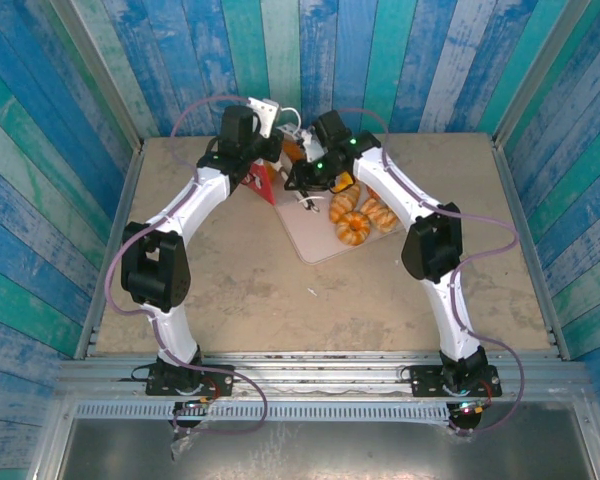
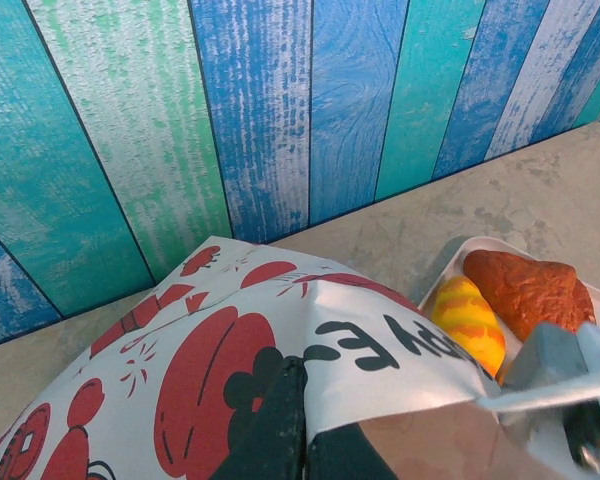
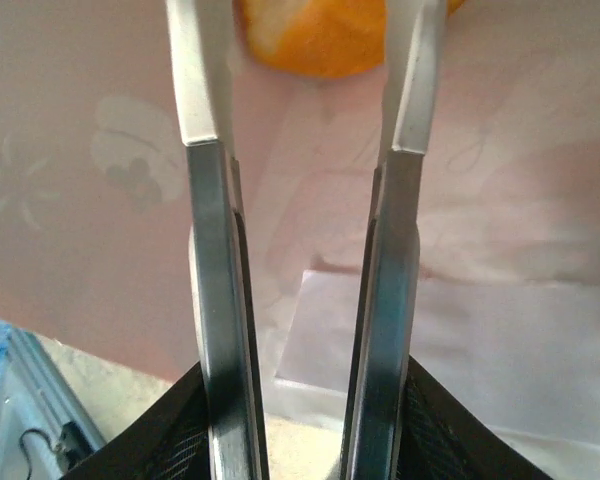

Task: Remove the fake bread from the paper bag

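The paper bag (image 2: 230, 350) (image 1: 266, 184), white with red fruit and black lettering, lies on the table between both arms. My left gripper (image 2: 302, 420) is shut on the bag's upper rim, its dark fingers pinching the paper. My right gripper (image 3: 310, 20) reaches into the bag's pale inside, its jaws apart. An orange piece of fake bread (image 3: 320, 50) sits at its fingertips and is wider than the gap. I cannot tell whether the pads touch it. In the top view the right gripper (image 1: 302, 186) is at the bag's mouth.
A pale square tray (image 1: 315, 242) lies right of the bag with several golden pastries (image 1: 356, 222) on it. In the left wrist view it holds a yellow-orange bun (image 2: 470, 322) and a reddish-brown wedge (image 2: 528, 290). Blue plank walls enclose the table on three sides.
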